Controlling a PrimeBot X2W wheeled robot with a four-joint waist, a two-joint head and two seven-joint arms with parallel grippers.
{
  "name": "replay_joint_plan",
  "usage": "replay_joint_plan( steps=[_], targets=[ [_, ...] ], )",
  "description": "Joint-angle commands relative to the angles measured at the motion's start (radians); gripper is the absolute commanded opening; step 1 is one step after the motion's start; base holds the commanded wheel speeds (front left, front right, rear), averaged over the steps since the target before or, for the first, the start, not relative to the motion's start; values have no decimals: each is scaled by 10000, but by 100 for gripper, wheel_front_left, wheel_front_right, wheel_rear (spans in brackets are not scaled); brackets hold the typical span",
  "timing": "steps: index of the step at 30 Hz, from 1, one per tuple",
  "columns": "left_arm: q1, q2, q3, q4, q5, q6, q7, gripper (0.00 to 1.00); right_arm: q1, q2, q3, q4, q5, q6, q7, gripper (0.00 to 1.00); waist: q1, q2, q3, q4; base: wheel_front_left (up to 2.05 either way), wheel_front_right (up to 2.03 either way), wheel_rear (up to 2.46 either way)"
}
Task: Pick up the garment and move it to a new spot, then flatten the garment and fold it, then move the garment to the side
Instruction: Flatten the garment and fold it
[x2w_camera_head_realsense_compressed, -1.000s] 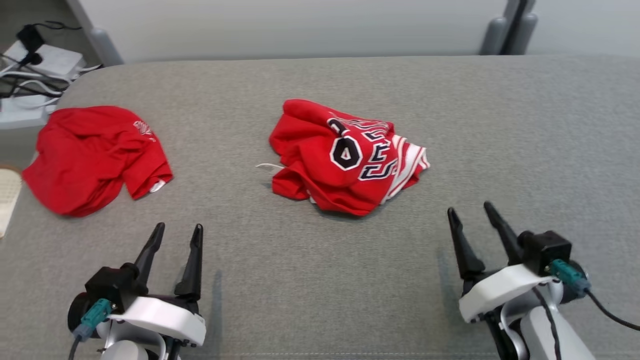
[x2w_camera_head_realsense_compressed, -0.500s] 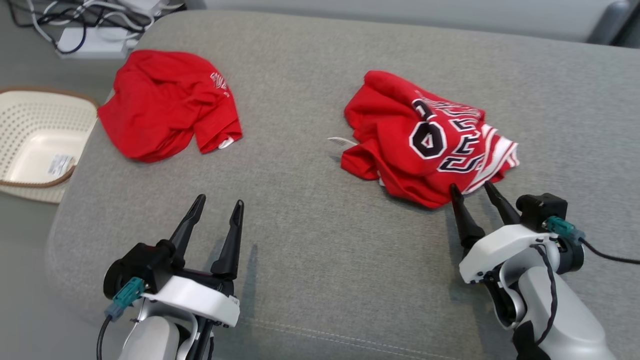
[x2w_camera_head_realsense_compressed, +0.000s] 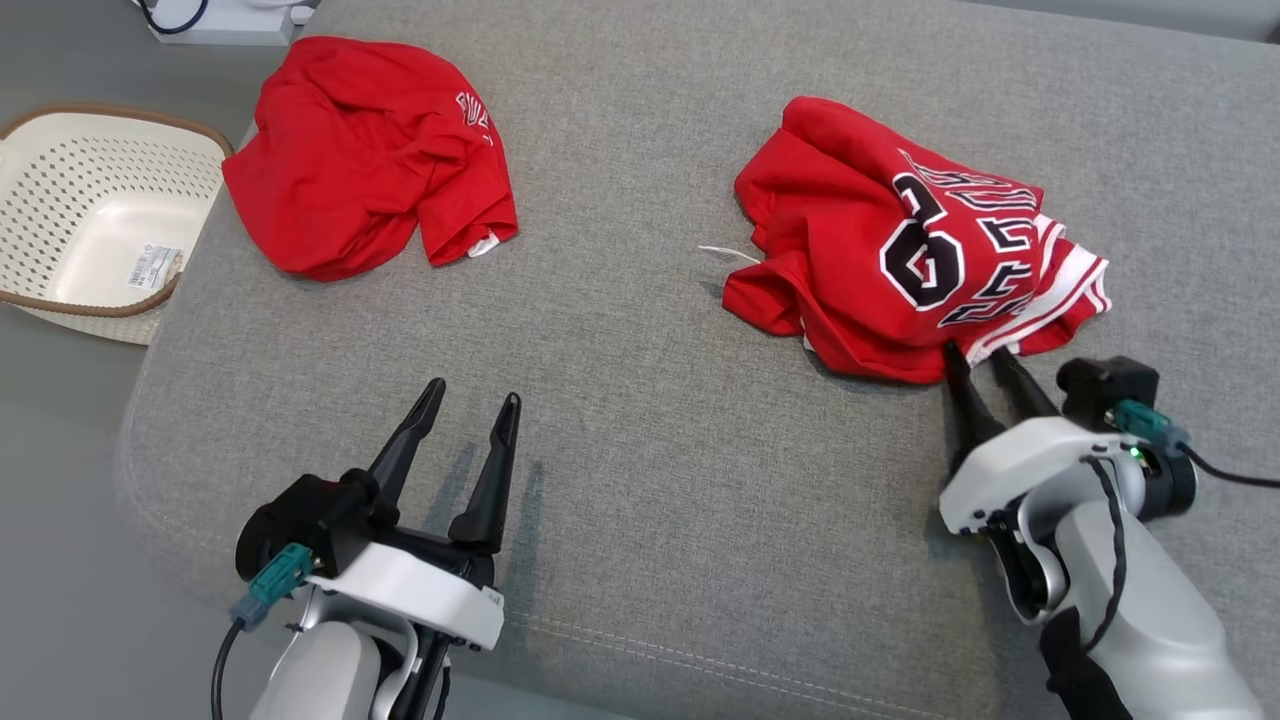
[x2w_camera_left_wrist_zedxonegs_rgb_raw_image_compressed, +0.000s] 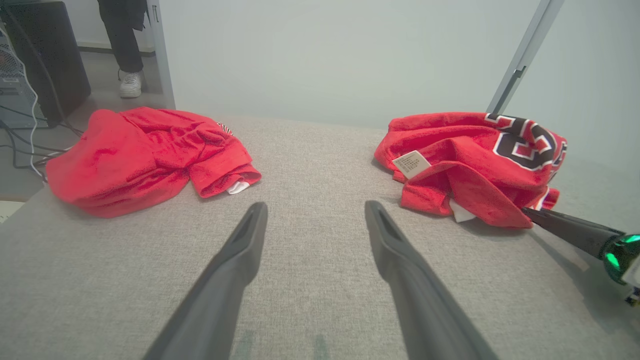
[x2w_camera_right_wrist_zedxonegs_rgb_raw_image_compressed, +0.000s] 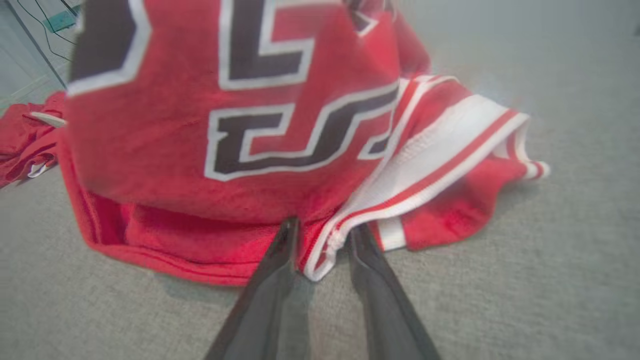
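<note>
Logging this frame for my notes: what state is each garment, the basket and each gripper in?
Jersey: crumpled, not yet flattened.
Red shirt: crumpled, untouched.
Basket: upright, visible part empty.
Left gripper: open, holding nothing.
Right gripper: straddling the jersey's striped hem; grip unclear.

Grey fabric-covered worktop (x2w_camera_head_realsense_compressed: 640, 420), bearing two crumpled garments well apart: red lettered jersey (x2w_camera_head_realsense_compressed: 860, 230) at right, mostly plain red T-shirt (x2w_camera_head_realsense_compressed: 350, 150) at left.

White wrist shells (x2w_camera_head_realsense_compressed: 405, 592), long dark tapered fingers (x2w_camera_head_realsense_compressed: 492, 480), teal plugs (x2w_camera_head_realsense_compressed: 268, 588) w/ blk cables (x2w_camera_head_realsense_compressed: 1230, 478), grey forearms (x2w_camera_head_realsense_compressed: 1150, 620)
</note>
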Motion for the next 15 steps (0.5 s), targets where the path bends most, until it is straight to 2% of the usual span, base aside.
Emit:
replay_joint_plan(
  steps=[1,7,11,15],
  targets=[
    [-438,202,266,-234,-103,-72,-59,100,-366,118,364,-167,119,12,-116,0,0,0,17,-3,0,0,0],
    [-458,186,118,-337,-197,-72,-59,100,-887,110,731,-1662,141,12,-117,0,0,0,-271,-154,0,0,0],
    [-408,132,-41,-386,-257,-72,-59,100,-992,109,2019,-2489,598,12,-74,0,0,0,-584,-386,0,0,0],
    [-527,51,-445,-431,-290,-72,-59,100,-1110,112,3529,-3013,1475,12,481,0,0,0,-725,-518,0,0,0]
  ],
)
